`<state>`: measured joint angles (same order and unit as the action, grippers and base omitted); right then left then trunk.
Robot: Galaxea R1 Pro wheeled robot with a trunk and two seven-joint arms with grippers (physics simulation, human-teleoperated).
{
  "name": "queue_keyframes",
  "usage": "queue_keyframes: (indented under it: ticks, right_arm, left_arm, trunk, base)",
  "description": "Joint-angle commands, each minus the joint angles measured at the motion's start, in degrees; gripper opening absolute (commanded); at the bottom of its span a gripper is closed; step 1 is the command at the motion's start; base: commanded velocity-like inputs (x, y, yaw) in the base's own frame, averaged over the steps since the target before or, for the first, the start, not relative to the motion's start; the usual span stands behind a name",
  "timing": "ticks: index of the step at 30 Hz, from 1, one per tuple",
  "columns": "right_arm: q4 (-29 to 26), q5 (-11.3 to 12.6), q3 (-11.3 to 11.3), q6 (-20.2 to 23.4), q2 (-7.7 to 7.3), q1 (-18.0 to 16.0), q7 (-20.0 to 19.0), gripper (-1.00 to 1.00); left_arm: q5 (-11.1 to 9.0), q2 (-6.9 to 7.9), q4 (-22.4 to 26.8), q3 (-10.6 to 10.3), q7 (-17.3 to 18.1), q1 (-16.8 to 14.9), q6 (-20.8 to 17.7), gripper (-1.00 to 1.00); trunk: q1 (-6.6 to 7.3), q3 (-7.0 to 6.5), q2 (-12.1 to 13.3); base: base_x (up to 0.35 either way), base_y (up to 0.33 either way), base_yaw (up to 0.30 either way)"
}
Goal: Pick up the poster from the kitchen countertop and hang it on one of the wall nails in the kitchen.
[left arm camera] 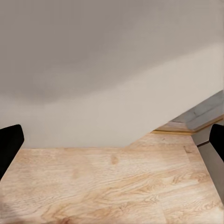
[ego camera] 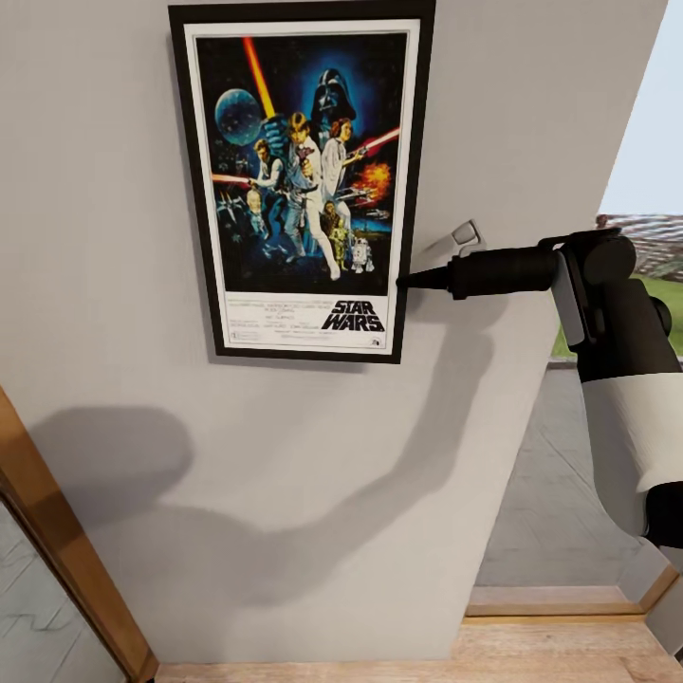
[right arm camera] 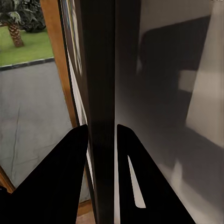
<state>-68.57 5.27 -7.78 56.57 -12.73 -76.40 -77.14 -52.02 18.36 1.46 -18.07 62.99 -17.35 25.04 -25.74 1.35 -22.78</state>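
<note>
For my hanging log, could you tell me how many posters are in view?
1: the poster is against the wall, its right edge between the right gripper's fingers. No other is visible.

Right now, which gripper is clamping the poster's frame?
The right gripper: its fingers straddle the poster at its right edge. The left gripper hangs open over wooden floor.
</note>
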Motion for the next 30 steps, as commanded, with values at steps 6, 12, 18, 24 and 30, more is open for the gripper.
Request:
queue_keyframes:
  ticks: [6,12,18,24,30]
  right_arm:
    - [0.0,0.5,-0.1,0.6,-0.06,-0.1,0.2,-1.00]
    - [0.0,0.5,-0.1,0.6,-0.09,-0.1,0.2,-1.00]
    - [-0.2,0.6,-0.2,0.6,-0.10,-0.1,0.2,-1.00]
    - [-0.6,0.8,-0.2,0.6,-0.11,0.3,0.1,-1.00]
    - [-2.3,2.0,-0.2,0.5,-0.21,0.8,-0.1,-1.00]
  left_arm:
    - [-0.5,0.01,0.0,-0.5,0.1,-0.1,0.3,1.00]
    - [-0.5,0.01,0.0,-0.5,0.1,-0.1,0.3,1.00]
    - [-0.5,0.01,0.0,-0.5,0.1,-0.1,0.3,1.00]
    - [-0.4,0.01,0.0,-0.5,0.1,-0.1,0.3,1.00]
    - [-0.4,0.01,0.0,-0.5,0.1,-0.1,0.3,1.00]
  trunk:
    - [-0.04,0.14,-0.1]
    - [-0.04,0.14,-0.1]
    - [-0.04,0.14,-0.1]
    - [-0.04,0.14,-0.1]
    - [-0.04,0.14,-0.1]
  base:
    - [0.000,0.000,0.000]
    - [0.000,0.000,0.000]
    - [0.000,0.000,0.000]
    - [0.000,0.000,0.000]
    - [0.000,0.000,0.000]
